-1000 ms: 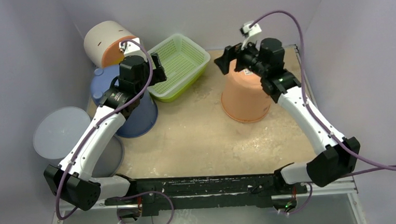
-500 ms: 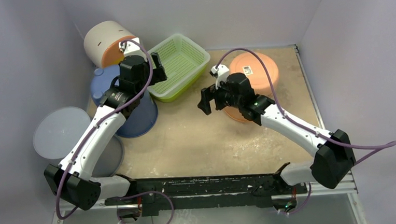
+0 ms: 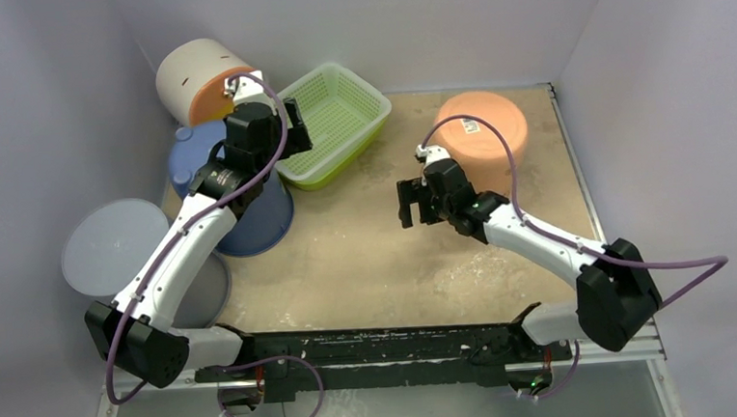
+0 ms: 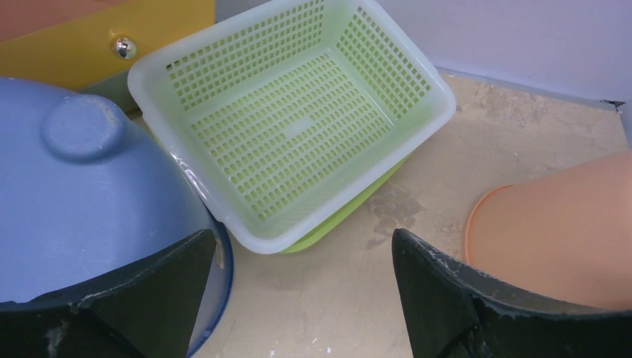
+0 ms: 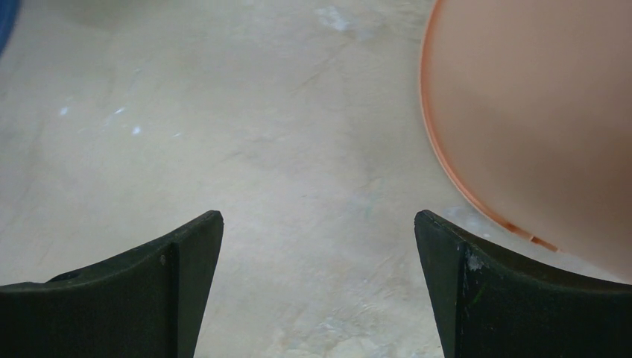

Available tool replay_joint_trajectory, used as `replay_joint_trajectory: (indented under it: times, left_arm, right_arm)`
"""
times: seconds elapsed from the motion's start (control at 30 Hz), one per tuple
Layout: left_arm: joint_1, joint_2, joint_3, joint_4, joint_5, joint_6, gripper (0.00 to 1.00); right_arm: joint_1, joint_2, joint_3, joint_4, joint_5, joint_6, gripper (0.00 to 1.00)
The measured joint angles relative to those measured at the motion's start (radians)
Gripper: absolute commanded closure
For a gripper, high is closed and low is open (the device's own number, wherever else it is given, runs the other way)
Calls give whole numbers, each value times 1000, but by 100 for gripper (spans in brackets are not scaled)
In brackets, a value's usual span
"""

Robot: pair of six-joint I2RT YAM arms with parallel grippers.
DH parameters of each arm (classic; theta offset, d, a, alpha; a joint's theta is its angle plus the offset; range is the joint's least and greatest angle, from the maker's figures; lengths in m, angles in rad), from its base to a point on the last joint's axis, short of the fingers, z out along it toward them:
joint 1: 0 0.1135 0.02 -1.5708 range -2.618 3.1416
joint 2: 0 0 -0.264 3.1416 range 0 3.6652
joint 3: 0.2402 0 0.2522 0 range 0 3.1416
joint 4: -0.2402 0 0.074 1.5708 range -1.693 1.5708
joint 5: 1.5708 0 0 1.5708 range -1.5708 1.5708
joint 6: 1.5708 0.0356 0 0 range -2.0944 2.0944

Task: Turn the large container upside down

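Orange plastic large container (image 3: 481,142) sits rim-down on the surface (image 3: 368,257), just right of your right pincer (image 3: 415,204), whose jaws stand apart, empty; that arm's nearer.

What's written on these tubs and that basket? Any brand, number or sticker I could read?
No text can be read in any view.
The orange container, the blue tub and the green basket show no legible words, numbers or logos.
The white-and-orange tub has a few small dark marks, too small to tell whether they are writing.
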Motion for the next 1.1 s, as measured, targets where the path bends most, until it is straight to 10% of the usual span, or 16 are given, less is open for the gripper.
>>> replay_joint_trajectory:
  times: [1.1]
  left_arm:
    - [-26,242,-24,140,75,111,14]
  right_arm:
    - [-512,558,490,245,153,-282,0]
